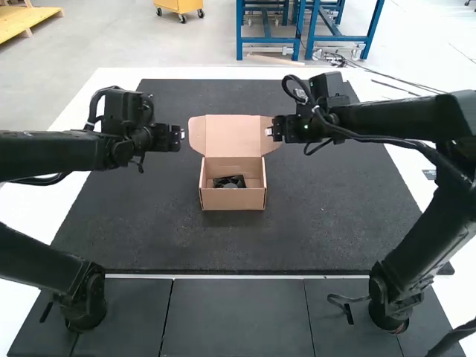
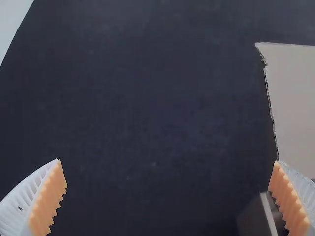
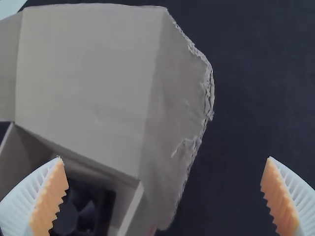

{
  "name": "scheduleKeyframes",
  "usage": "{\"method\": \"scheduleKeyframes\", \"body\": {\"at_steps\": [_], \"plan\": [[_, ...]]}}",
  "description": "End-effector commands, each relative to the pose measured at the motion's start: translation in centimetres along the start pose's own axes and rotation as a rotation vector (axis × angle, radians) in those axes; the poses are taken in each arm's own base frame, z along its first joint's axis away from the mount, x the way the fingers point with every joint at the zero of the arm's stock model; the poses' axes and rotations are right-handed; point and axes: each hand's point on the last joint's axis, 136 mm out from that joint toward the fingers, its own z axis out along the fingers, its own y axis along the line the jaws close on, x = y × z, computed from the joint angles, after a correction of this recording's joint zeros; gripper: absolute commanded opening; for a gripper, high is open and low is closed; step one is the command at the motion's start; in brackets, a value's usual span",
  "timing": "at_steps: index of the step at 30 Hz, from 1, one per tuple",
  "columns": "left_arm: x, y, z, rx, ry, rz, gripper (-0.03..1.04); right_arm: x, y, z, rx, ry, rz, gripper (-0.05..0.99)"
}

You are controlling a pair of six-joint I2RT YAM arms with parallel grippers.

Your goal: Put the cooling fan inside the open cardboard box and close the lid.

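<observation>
A small cardboard box (image 1: 233, 195) stands in the middle of the black mat with its lid (image 1: 232, 135) tilted up and back. The black cooling fan (image 1: 231, 181) lies inside it, also glimpsed in the right wrist view as a dark fan (image 3: 83, 211) under the lid (image 3: 98, 83). My left gripper (image 1: 178, 137) hovers just left of the lid's left flap, open, with the flap's edge (image 2: 290, 103) beside one pad. My right gripper (image 1: 272, 129) hovers at the lid's right flap, open, nothing between its fingers.
The black foam mat (image 1: 134, 216) covers the table, with white table edges (image 1: 74, 97) around it. Open mat lies in front of the box and to both sides.
</observation>
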Motion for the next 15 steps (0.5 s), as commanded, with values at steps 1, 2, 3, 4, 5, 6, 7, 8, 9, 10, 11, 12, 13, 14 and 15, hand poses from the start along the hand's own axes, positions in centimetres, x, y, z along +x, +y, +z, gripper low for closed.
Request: {"method": "scheduleKeyframes", "body": {"at_steps": [1, 2, 3, 4, 5, 6, 7, 8, 9, 10, 11, 12, 13, 14, 15], "plan": [[-2.0, 0.3, 0.3, -0.016, -0.041, 0.005, 0.97, -1.7, 0.6, 0.4, -0.02, -0.029, -0.02, 0.9], [-2.0, 0.3, 0.5, -0.016, -0.04, 0.009, 0.97, -1.8, 0.5, 0.6, -0.02, -0.029, -0.02, 0.9], [-2.1, 0.3, 0.6, -0.016, -0.041, 0.01, 0.97, -1.9, 0.5, 0.9, -0.02, -0.028, -0.019, 0.9], [-2.1, 0.4, 0.8, -0.019, -0.038, 0.009, 0.97, -2.1, 0.4, 1.0, -0.021, -0.029, -0.019, 0.9], [-2.1, 0.5, 1.0, -0.021, -0.038, 0.008, 0.97, -2.2, 0.4, 1.1, -0.019, -0.031, -0.021, 0.9], [-2.1, 0.7, 1.2, -0.024, -0.037, 0.006, 0.97, -2.4, 0.4, 1.2, -0.02, -0.032, -0.021, 0.9], [-2.1, 0.8, 1.4, -0.027, -0.037, 0.005, 0.97, -2.6, 0.4, 1.4, -0.021, -0.034, -0.023, 0.9], [-2.3, 0.9, 1.5, -0.03, -0.041, 0.005, 0.97, -2.7, 0.4, 1.5, -0.021, -0.034, -0.023, 0.9], [-2.2, 1.0, 1.8, -0.032, -0.04, 0.003, 0.97, -2.7, 0.4, 1.7, -0.021, -0.031, -0.024, 0.9], [-2.2, 1.1, 1.9, -0.034, -0.04, 0.002, 0.97, -2.7, 0.3, 1.8, -0.021, -0.029, -0.024, 0.9], [-2.3, 1.1, 2.1, -0.035, -0.04, 0.002, 0.97, -2.7, 0.3, 2.0, -0.021, -0.028, -0.023, 0.9], [-2.2, 1.2, 2.3, -0.037, -0.037, 0.001, 0.97, -2.8, 0.3, 2.0, -0.021, -0.028, -0.023, 0.9], [-2.2, 1.2, 2.5, -0.037, -0.034, 0.002, 0.97, -2.9, 0.3, 2.1, -0.022, -0.029, -0.024, 0.9], [-2.2, 1.1, 2.6, -0.037, -0.034, 0.002, 0.97, -2.9, 0.4, 2.1, -0.025, -0.027, -0.023, 0.9], [-2.3, 1.1, 2.7, -0.037, -0.034, 0.002, 0.97, -2.9, 0.4, 2.2, -0.025, -0.026, -0.023, 0.9]]}}
